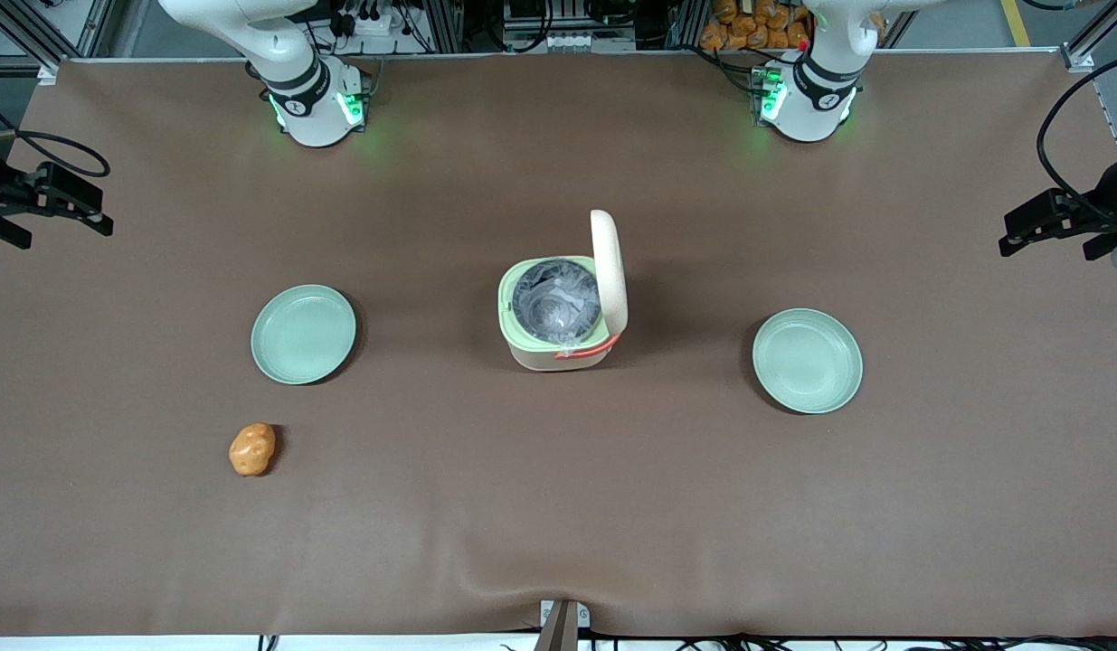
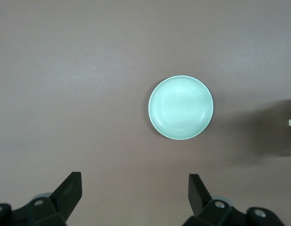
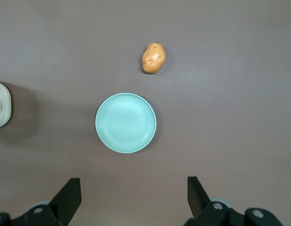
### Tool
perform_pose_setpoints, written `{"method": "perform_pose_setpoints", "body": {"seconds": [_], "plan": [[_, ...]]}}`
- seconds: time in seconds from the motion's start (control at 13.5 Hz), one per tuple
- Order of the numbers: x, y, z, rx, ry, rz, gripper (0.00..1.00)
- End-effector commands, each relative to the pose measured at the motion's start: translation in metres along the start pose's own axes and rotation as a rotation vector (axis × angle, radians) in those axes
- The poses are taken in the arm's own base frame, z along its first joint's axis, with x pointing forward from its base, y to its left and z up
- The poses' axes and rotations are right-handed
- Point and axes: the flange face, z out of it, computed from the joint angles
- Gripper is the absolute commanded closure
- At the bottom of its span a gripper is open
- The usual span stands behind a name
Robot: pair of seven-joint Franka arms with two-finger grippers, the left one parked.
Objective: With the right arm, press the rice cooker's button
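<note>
Above the plate (image 3: 125, 123) near the potato (image 3: 153, 58), my gripper (image 3: 133, 197) hangs with fingers spread wide, empty; rice cooker (image 1: 558, 316) lid stands open, button visible.

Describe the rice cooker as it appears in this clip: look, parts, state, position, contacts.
The rice cooker is a small cream rounded-square body with a pale green rim, standing on the brown table between two green plates. Its lid stands open, upright, exposing the grey metal pot. A salmon-orange handle lies along the rim. Nothing touches it; the gripper hangs open, above the plate toward the working arm's end.
</note>
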Motion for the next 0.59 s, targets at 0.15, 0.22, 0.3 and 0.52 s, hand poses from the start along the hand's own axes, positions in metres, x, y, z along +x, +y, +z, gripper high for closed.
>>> {"method": "perform_pose_setpoints", "body": {"seconds": [0.15, 0.22, 0.3, 0.52], "plan": [[-0.0048, -0.0022, -0.0066, -0.022, 0.018, -0.018, 0.00], [-0.0033, -0.0023, -0.0071, -0.023, 0.019, -0.018, 0.00], [-0.0029, -0.0018, -0.0078, -0.029, 0.020, -0.018, 0.00], [-0.0030, -0.0043, -0.0072, -0.035, 0.012, -0.018, 0.00]]}}
